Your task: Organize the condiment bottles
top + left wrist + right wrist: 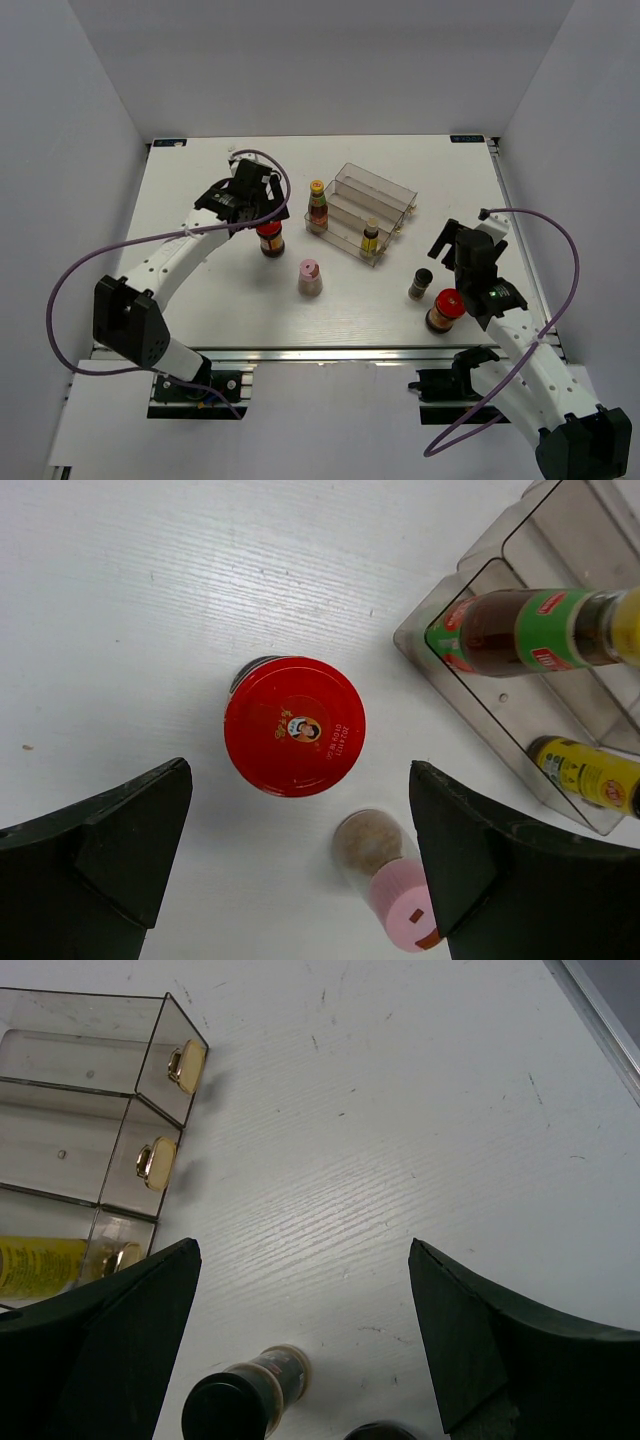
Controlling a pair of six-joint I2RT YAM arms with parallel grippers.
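A dark jar with a red lid (270, 238) (295, 725) stands left of centre, and my left gripper (250, 205) (300, 860) hovers open just above and behind it, holding nothing. The pink-capped shaker (310, 277) (395, 895) stands close by. Two slim yellow-capped bottles (318, 203) (371, 234) stand in the lowest step of the clear rack (365, 205). A small black-capped bottle (421, 283) (240, 1405) and a second red-lidded jar (444, 310) stand at the right. My right gripper (455, 243) (305, 1345) hangs open above the table behind them, empty.
The rack's upper steps (90, 1070) hold nothing. The table's right edge (600, 1020) runs close to the right arm. White walls enclose the table on three sides. Purple cables loop off both arms.
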